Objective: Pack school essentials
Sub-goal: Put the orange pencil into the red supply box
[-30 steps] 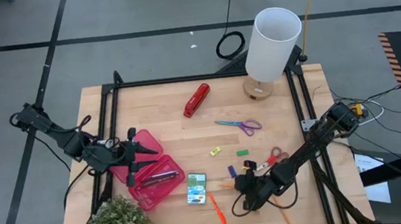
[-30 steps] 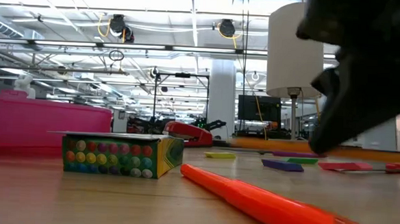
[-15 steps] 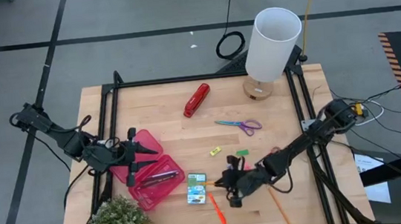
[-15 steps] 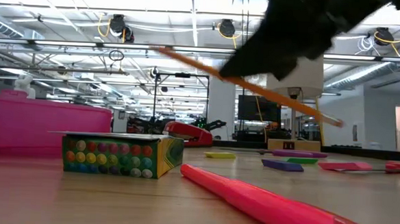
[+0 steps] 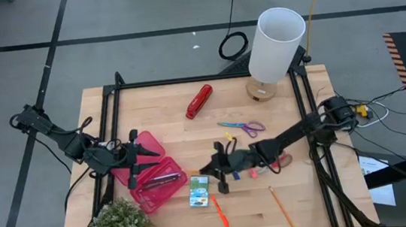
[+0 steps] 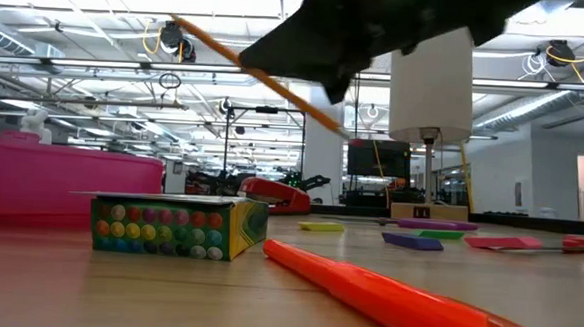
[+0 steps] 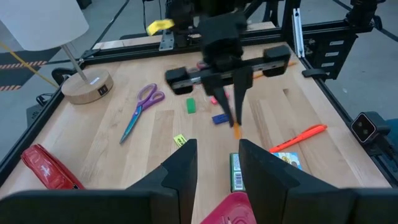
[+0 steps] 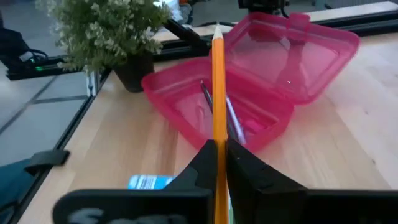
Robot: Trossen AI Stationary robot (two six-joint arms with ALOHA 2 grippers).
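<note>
**Pencil gripped above the table**

A thin orange pencil (image 8: 218, 87), long and pointed, is pinched tight between the right gripper (image 5: 220, 170) fingers, in the air just beside the translucent pink plastic case (image 5: 157, 182), which lies open with two slim items inside. On the wood table (image 5: 167, 128): one crayon box (image 5: 199, 190), one orange pen (image 5: 219, 211), one purple-teal scissors (image 5: 244, 127). The left gripper (image 5: 143, 154) hovers at the case, fingers spread, holding nothing.
</note>
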